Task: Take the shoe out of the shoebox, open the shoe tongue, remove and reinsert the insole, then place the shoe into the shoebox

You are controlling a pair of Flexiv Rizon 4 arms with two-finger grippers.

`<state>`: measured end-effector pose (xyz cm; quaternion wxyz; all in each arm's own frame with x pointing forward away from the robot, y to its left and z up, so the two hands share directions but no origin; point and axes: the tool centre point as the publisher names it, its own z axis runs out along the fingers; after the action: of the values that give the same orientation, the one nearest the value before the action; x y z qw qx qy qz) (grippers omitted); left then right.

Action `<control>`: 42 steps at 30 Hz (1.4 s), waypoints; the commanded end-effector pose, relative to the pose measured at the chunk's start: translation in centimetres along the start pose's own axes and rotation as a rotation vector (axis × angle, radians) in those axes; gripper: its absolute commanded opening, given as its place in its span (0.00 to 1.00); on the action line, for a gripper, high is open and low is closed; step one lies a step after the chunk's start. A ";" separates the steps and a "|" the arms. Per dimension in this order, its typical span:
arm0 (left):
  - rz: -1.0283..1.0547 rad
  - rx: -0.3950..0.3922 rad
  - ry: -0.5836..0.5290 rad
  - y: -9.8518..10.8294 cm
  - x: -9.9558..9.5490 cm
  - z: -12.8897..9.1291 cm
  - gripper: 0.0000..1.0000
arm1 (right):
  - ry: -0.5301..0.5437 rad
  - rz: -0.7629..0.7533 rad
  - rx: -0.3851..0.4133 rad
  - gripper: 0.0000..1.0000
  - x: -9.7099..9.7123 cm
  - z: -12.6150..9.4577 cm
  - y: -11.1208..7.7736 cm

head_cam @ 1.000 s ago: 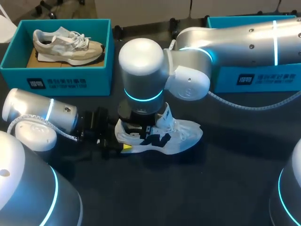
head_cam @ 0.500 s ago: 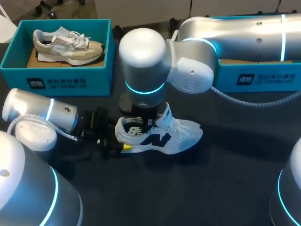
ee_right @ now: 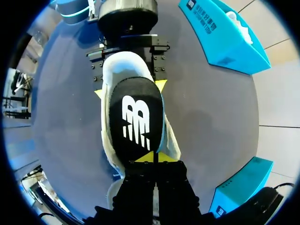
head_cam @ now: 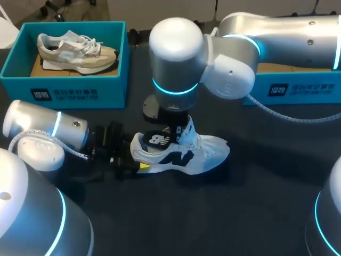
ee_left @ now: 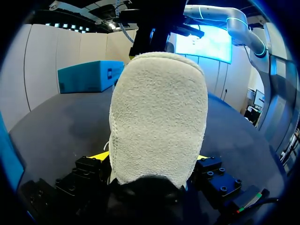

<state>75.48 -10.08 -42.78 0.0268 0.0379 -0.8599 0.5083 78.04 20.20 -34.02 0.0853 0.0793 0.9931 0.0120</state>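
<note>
- The white shoe (head_cam: 181,154) stands on its sole near the middle of the counter (head_cam: 256,202). The left claw (ee_left: 151,159) pinches its heel from both sides.
- The right claw (ee_right: 153,157), tips pressed together, pinches the edge of the black insole (ee_right: 136,119), which sits over the shoe's opening.
- The insole step appears to be in hand. Next, the insole must be drawn clear while the heel is held steady.

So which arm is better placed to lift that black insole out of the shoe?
Right: the right fingers pinch the insole by its edge from above, while the left fingers clamp the shoe at its heel.
</note>
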 end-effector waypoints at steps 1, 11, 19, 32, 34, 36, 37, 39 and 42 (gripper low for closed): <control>-0.001 -0.004 -0.001 0.2 -0.2 0.5 0.00 | 0.008 -0.014 -0.033 0.00 -0.1 -0.8 -1.1; -0.001 -0.004 -0.001 0.2 -0.2 0.5 0.00 | 0.033 -0.062 -0.101 0.00 -0.1 -1.7 0.9; -0.001 -0.004 -0.001 0.2 -0.2 0.5 0.00 | 0.058 -0.086 -0.131 0.00 -0.2 -2.6 3.9; -0.001 -0.004 -0.001 0.2 -0.2 0.5 0.00 | 0.124 -0.087 -0.176 0.00 -0.3 -2.9 5.7; -0.001 -0.004 -0.001 0.2 -0.2 0.5 0.00 | 0.141 -0.081 -0.207 0.00 -0.3 -2.9 5.7; -0.001 -0.004 -0.001 0.2 -0.2 0.5 0.00 | 0.157 -0.085 -0.210 0.42 -0.2 -3.2 5.6; -0.001 -0.004 -0.001 0.2 -0.2 0.5 0.00 | 0.163 -0.083 -0.212 0.65 -0.1 -3.6 5.5; -0.001 -0.004 -0.001 0.2 -0.2 0.5 0.00 | 0.183 -0.071 -0.226 0.75 0.0 -4.1 5.2; -0.001 -0.004 -0.001 0.2 -0.2 0.5 0.00 | 0.229 -0.068 -0.240 0.84 -0.1 -4.8 4.8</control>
<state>75.49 -10.08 -42.79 0.0267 0.0379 -0.8600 0.5083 77.85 25.96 -29.71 -0.0088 0.0363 0.9912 0.1268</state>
